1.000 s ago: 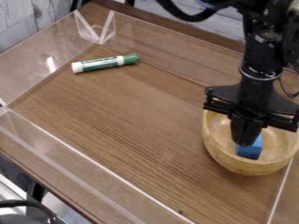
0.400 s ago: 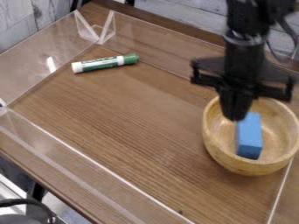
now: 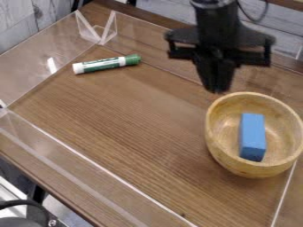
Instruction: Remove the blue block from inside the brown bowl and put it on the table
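I see open surface (image 3: 130,115) left of the brown bowl (image 3: 225,146); only the marker (image 3: 106,63) and acrylic walls (image 3: 35,133) hem it in.

Pale floor (image 3: 27,22) beyond low clear acrylic walls (image 3: 48,64), dim surroundings

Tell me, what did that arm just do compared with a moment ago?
The gripper rose out of the brown bowl and moved up-left, empty. The blue block still lies loose in the bowl. The bowl and the green-and-white marker stayed put.
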Controlling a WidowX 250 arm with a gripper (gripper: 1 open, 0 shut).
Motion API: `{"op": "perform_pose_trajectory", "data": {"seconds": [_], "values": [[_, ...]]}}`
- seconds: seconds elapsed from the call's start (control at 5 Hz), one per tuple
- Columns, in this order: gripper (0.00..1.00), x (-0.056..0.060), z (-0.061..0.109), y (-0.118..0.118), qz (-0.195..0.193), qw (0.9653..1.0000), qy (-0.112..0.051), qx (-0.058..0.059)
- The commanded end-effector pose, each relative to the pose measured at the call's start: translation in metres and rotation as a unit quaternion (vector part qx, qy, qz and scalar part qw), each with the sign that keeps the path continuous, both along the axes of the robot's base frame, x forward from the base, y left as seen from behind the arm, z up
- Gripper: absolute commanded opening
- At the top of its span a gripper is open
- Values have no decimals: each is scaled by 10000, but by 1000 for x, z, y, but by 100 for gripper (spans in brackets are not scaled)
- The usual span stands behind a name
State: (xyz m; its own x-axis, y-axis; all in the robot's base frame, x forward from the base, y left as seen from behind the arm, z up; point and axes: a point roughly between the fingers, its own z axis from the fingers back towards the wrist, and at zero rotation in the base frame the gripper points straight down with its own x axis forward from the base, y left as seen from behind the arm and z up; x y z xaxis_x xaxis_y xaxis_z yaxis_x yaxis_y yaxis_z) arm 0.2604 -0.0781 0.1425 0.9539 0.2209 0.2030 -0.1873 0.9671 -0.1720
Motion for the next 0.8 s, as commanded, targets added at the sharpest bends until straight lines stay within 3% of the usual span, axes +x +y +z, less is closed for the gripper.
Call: {"op": "perform_pose_trajectory", "data": {"seconds": [0.0,0.6], "values": [[100,3,-1,-13,-46,9997,-249,-1],[100,6,-37,-39,71,9990,-448,-23]]}}
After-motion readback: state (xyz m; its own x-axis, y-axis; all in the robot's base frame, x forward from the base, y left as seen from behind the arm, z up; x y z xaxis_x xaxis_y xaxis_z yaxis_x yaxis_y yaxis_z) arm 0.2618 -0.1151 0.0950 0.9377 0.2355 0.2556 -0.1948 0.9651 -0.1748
